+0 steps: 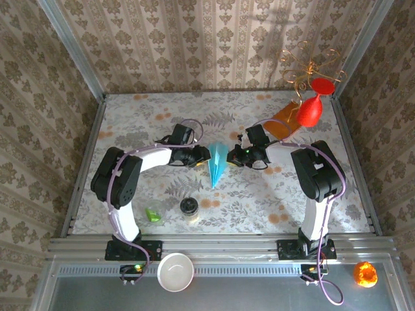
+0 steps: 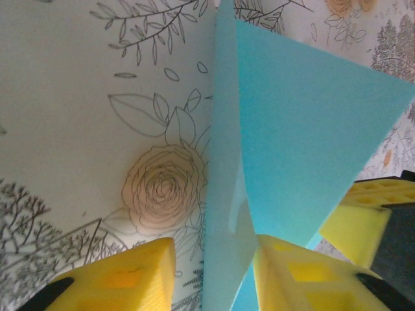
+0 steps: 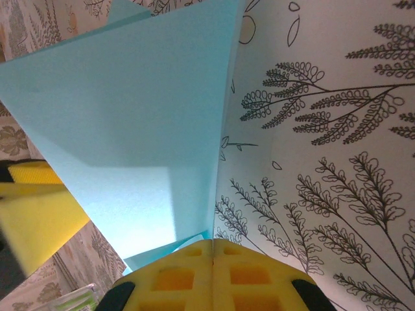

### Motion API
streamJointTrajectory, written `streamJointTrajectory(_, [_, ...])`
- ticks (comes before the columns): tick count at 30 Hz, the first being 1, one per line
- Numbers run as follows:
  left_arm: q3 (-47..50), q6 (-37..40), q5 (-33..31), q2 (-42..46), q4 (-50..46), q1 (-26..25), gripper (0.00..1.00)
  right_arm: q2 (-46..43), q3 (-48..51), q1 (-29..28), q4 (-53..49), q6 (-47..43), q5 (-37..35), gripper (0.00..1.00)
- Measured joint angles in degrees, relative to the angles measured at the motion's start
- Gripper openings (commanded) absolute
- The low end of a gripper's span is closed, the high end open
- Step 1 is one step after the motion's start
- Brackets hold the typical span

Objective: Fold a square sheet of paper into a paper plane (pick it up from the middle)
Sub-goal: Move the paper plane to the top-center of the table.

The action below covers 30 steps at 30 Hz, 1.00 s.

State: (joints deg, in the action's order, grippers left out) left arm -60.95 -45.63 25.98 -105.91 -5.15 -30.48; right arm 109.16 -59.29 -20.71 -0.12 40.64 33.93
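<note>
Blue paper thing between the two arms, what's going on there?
The two arms are working on a light blue paper plane, already folded to a pointed dart. The right gripper is shut on its folded edge. The left gripper straddles the crease from the other side, with a gap beside one finger, so it hasn't clamped yet.

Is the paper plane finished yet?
Nearly, it looks. Done: the blue paper plane already has its point and creased wings. In hand: the right gripper pinches its fold, and the left gripper has its jaws either side of it, not shut. Left: probably a last pinch and letting go.
</note>
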Motion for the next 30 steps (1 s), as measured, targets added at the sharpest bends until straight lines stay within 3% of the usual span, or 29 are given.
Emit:
streamJointTrajectory(6, [-2.5,1.2,0.0,-2.3,-1.8,0.0,0.08,0.0,0.0,0.0,0.0,0.0,0.0,0.03])
streamJointTrajectory(11, [-2.4,1.4,-0.3,-2.2,-2.2,0.6,0.04,0.0,0.0,0.4,0.0,0.0,0.0,0.03])
streamJointTrajectory(21, [1.8,0.6,-1.9,1.3,-1.3,2.0,0.04,0.0,0.0,0.8,0.0,0.1,0.0,0.03])
streamJointTrajectory(30, [3.5,-0.2,-3.1,1.4,-1.4,2.0,0.22,0.3,0.0,0.8,0.2,0.2,0.5,0.04])
